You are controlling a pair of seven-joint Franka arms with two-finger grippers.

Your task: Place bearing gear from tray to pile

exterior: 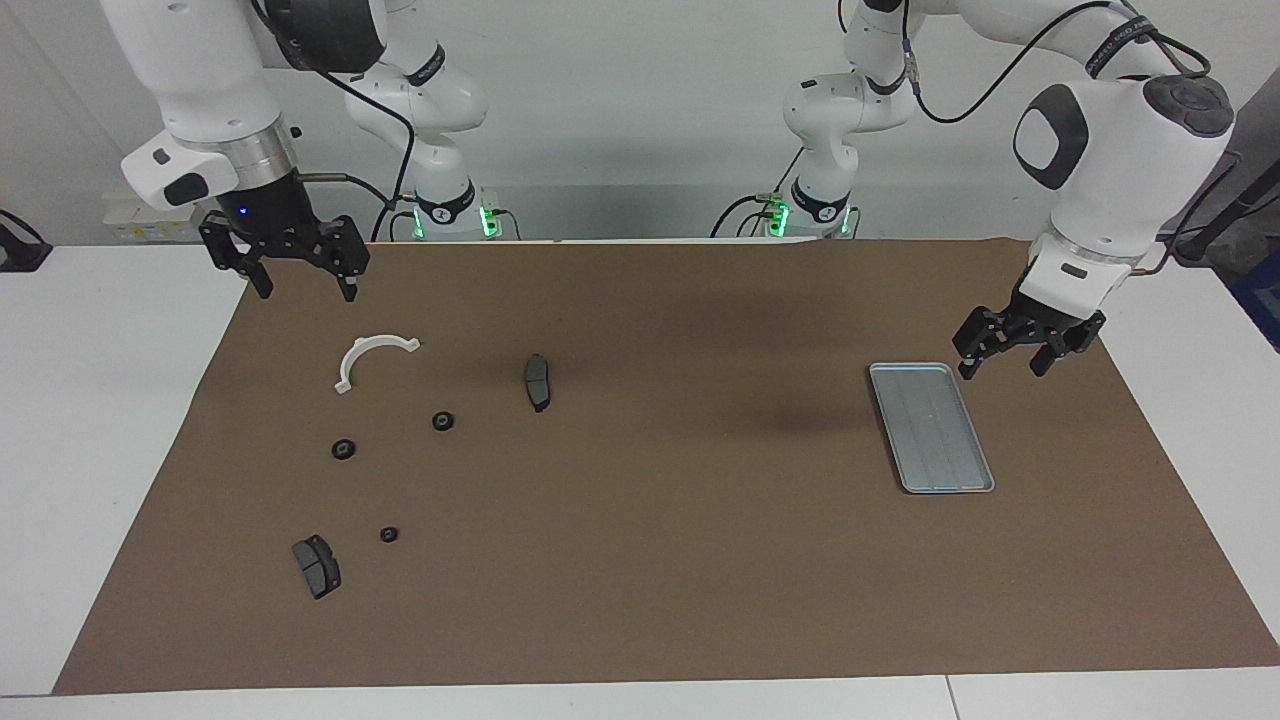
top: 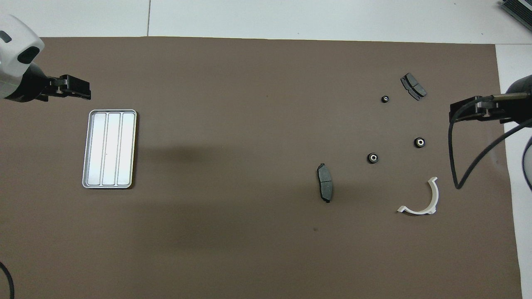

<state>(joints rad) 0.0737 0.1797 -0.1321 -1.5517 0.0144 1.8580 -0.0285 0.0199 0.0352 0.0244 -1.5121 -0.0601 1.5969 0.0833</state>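
Right gripper [exterior: 302, 282] spread wide, holding nothing, raised over the mat corner at 11 o'clock of the white semicircular plastic bracket [exterior: 369, 359]. Left gripper [exterior: 1005, 359] also spread, empty, hanging at 1 o'clock of the ridged silver-grey metal tray [exterior: 932, 427]. Tray bare. Scattered around the bracket: three small black round bearing gears [exterior: 344, 449], two dark grey brake-pad pieces [exterior: 537, 381].

Setting: robotics lab. Evidence: two white robot arms [exterior: 1110, 150] mounted at the edge of a white table [exterior: 90, 420]; brown mat [exterior: 680, 560] as work surface; bare white wall; exposed black cables; green status lights at the arm bases.
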